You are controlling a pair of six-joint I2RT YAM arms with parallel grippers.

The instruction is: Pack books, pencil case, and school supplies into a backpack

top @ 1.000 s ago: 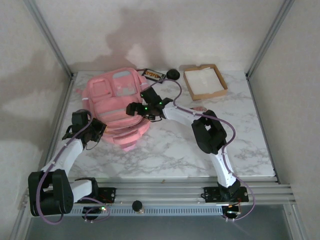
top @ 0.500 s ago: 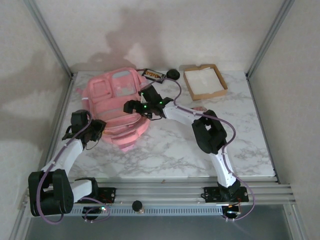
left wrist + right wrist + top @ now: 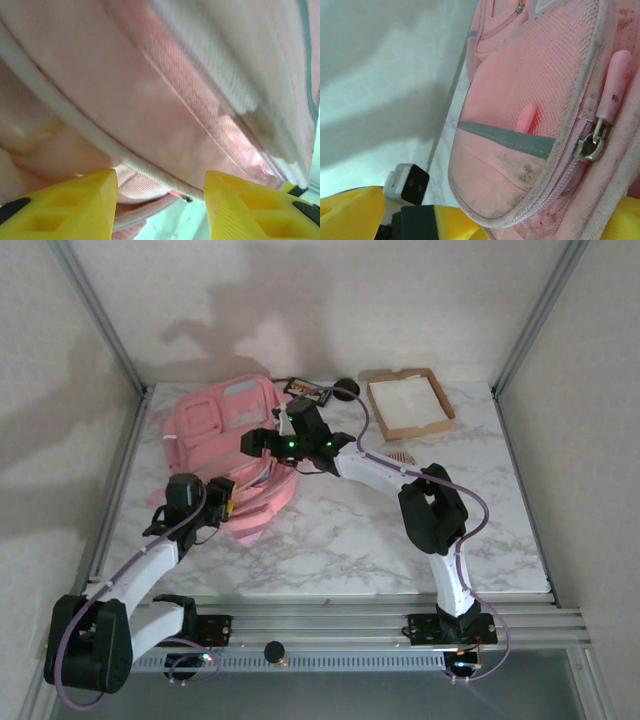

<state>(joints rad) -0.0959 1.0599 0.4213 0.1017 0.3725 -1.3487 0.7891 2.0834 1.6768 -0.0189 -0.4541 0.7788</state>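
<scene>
Left gripper (image 3: 160, 187) fingers apart, pink backpack (image 3: 212, 423) rim between them. Right gripper (image 3: 258, 445) pressed against backpack; open, not gripping.

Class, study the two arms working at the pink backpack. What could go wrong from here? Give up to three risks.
1. The left hand and the right hand are both at the backpack; pulling opposite ways could strain the seam by the zipper pull.
2. The dark book lies just beyond the backpack; if that shifts, the book may get shoved away.
</scene>
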